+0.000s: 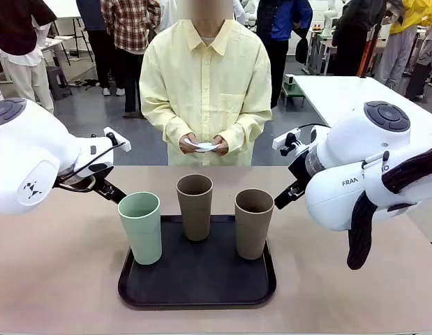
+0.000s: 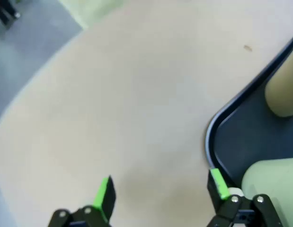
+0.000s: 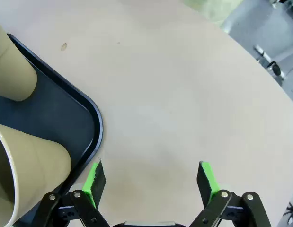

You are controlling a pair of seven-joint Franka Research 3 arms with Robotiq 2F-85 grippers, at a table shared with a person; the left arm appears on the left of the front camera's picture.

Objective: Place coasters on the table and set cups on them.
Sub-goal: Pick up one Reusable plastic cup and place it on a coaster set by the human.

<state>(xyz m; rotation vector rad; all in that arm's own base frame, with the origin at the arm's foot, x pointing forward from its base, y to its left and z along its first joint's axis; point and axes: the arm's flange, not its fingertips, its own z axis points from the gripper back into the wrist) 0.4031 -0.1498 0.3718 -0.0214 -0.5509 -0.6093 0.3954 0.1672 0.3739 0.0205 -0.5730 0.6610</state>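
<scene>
black tray [image 1: 196,280] holds mint cup [image 1: 140,227] and two brown cups [image 1: 195,206].

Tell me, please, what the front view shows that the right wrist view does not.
The front view adds the person holding white coasters, and the mint cup. The right wrist view adds the green pads on the right arm's open fingers and a small brown speck on the table. Both share the two taupe cups, black tray and beige table.

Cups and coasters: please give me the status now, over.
Left hand open, right hand open, both empty over the table. Three cups upright on the black tray. Coasters with the person, none laid yet.
</scene>
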